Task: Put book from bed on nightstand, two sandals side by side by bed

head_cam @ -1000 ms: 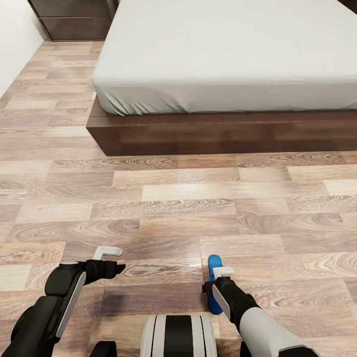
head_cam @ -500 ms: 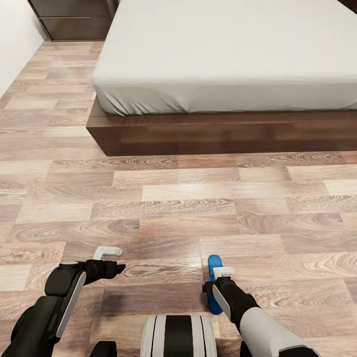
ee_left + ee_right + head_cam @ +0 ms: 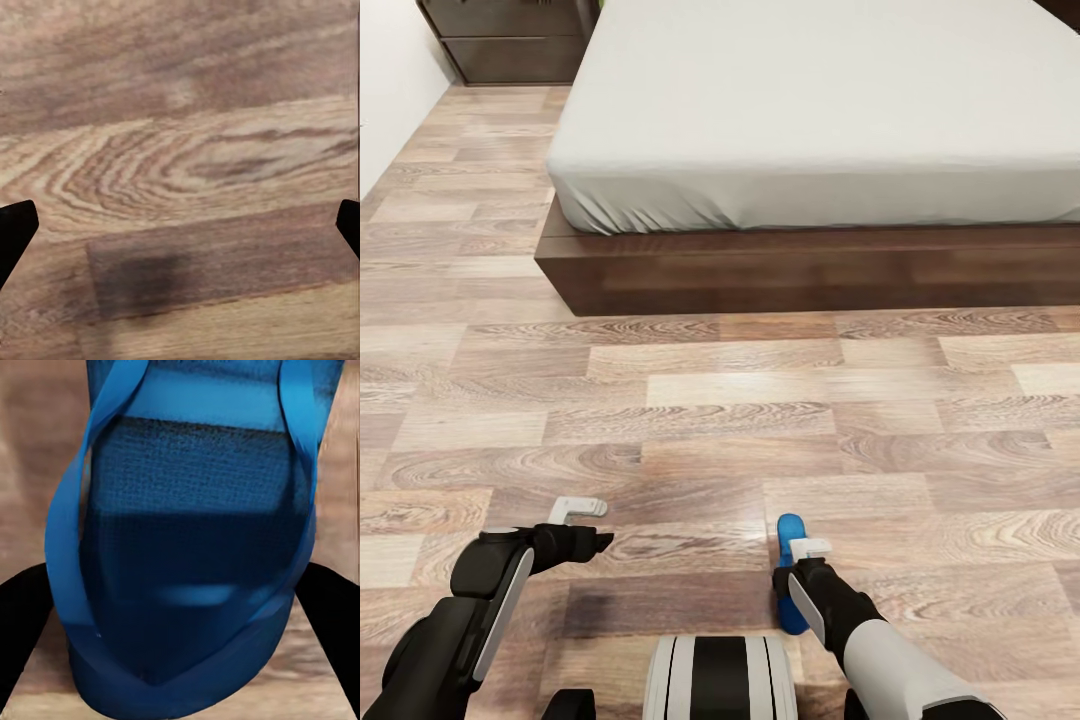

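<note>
Wood-plank floor (image 3: 710, 400) in a bedroom, with a low bed and a robot holding one blue sandal.

The bed (image 3: 820, 120), grey mattress on a dark wooden frame, fills the far side; a dark drawer cabinet (image 3: 510, 40) stands beyond its left corner against a white wall (image 3: 385, 80). Well in front of the bed, the right gripper (image 3: 800, 560) is clenched on the sandal (image 3: 791, 580) just above the floor. The left gripper (image 3: 582, 525) hangs released, fingers apart over bare planks.

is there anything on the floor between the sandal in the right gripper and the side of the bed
Nothing visible. From the blue sandal at the right gripper to the bed, the head view shows bare wood floor.
</note>
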